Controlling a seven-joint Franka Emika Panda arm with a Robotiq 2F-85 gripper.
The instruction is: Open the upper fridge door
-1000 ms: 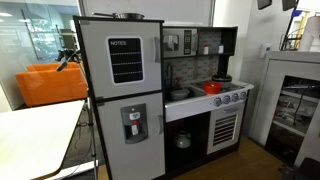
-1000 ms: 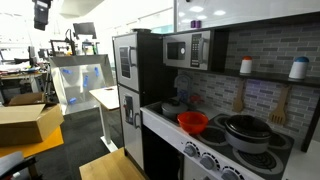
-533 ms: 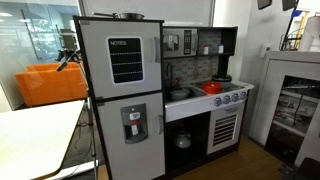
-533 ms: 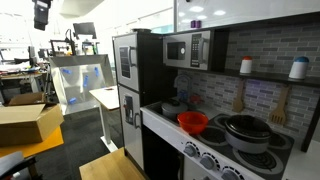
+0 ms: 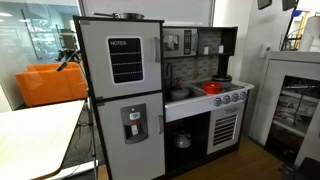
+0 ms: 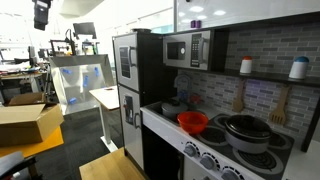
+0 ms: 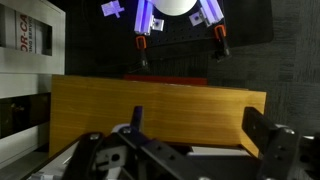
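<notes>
Fridge first: the upper fridge door point(image 5: 120, 58) sits shut, flush with the cabinet in both exterior views point(image 6: 127, 62). Its chalkboard panel faces out, and its grey handle point(image 5: 157, 48) stands upright on the edge nearest the microwave point(image 5: 178, 42). Directly below it is the lower door point(image 5: 135, 125) with the dispenser, also closed. On the wrist view, the claw point(image 7: 185, 152) fills the bottom edge. Its dark fingers point(image 7: 270, 150) look spread well apart, though the picture is murky, and they face a wooden board point(image 7: 150, 110).
</notes>
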